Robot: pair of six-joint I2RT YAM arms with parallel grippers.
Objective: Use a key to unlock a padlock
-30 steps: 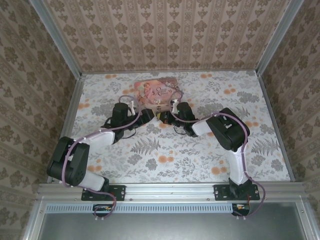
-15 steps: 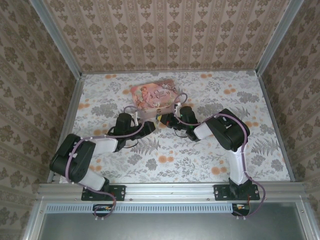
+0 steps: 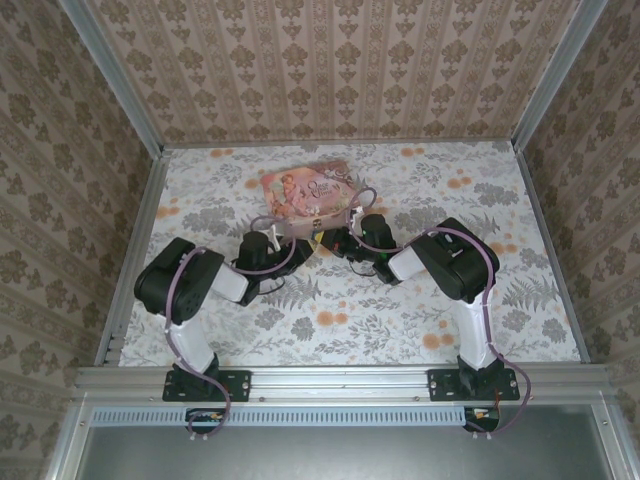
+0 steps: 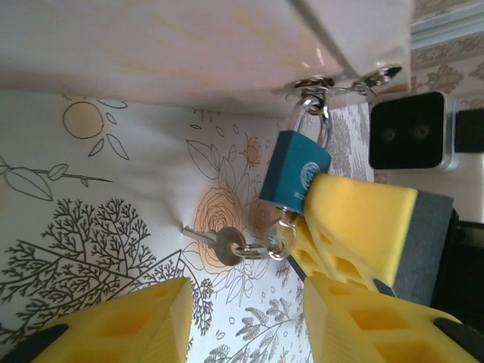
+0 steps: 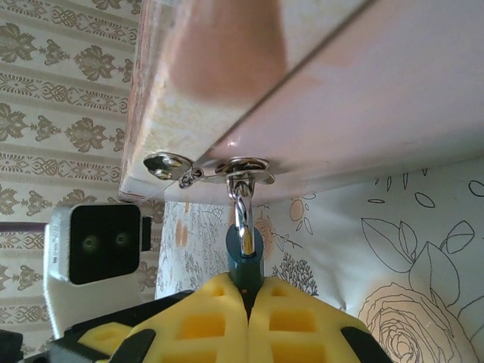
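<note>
**Left arm** (image 3: 185, 290): base at the near edge of the bench (image 3: 350, 335); shoulder block raised, elbow folded tight, forearm lying low and reaching toward the centre.

**Left gripper** (image 3: 302, 252): level, pointing right. Yellow ribbed fingers (image 4: 144, 321); jaws standing apart with a clear gap between the pads.

**Right arm** (image 3: 460, 265): base at the near edge, upper link rising and leaning slightly left, elbow bent, forearm reaching left toward the centre.

**Right gripper** (image 5: 248, 291): level, pointing left, its tip just beside the left gripper's. Yellow pads pressed together, jaws pinching the lower body of the padlock (image 5: 243, 255).
</note>
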